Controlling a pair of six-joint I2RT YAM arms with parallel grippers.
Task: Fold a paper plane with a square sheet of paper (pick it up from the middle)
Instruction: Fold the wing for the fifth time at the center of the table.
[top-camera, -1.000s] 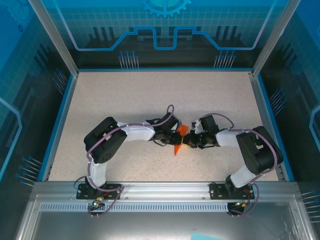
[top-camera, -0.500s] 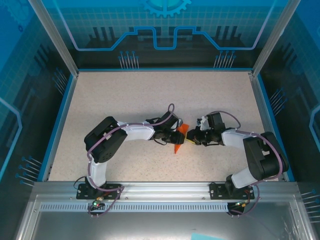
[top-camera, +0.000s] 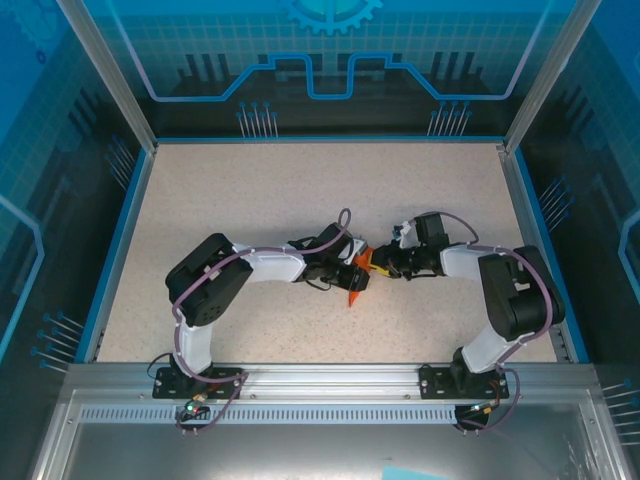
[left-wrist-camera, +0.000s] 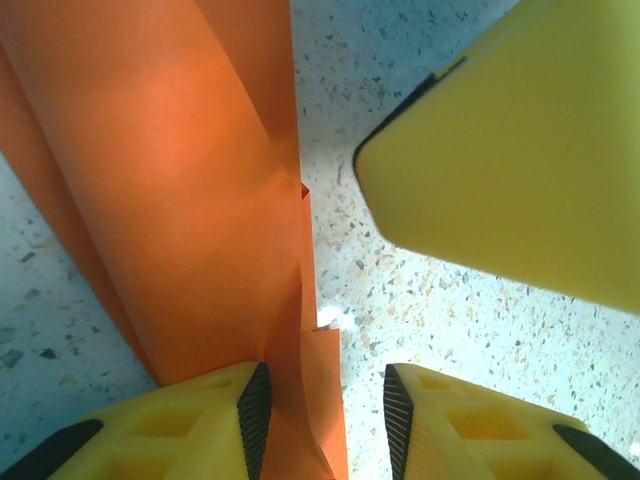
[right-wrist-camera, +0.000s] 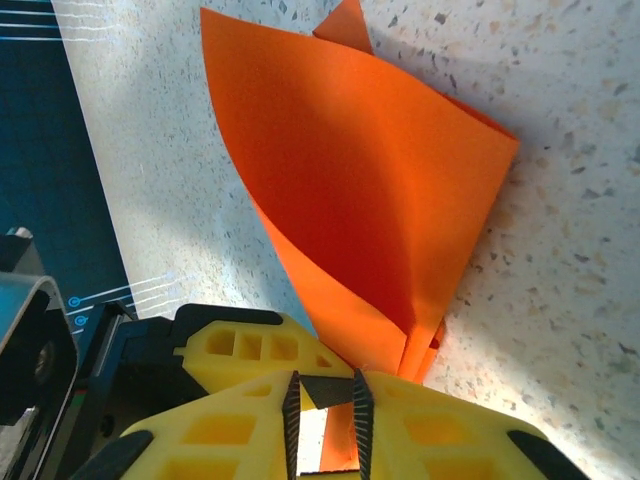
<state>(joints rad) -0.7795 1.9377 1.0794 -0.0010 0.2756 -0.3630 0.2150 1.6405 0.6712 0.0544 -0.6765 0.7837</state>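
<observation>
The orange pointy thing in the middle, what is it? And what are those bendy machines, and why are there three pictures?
Those are robot arms, a left arm and a right arm, bolted to a speckled table. One picture looks down from above; the other two come from a small camera on each wrist. The orange thing is a folded paper plane. Each arm ends in a yellow two-fingered end effector. The right end effector is slightly open and holds nothing. The left end effector has its fingers apart, with a paper edge between them.

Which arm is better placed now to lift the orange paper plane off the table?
Left, likely: the left gripper has an edge of the orange paper plane between its open fingers, while the right gripper holds nothing.
</observation>
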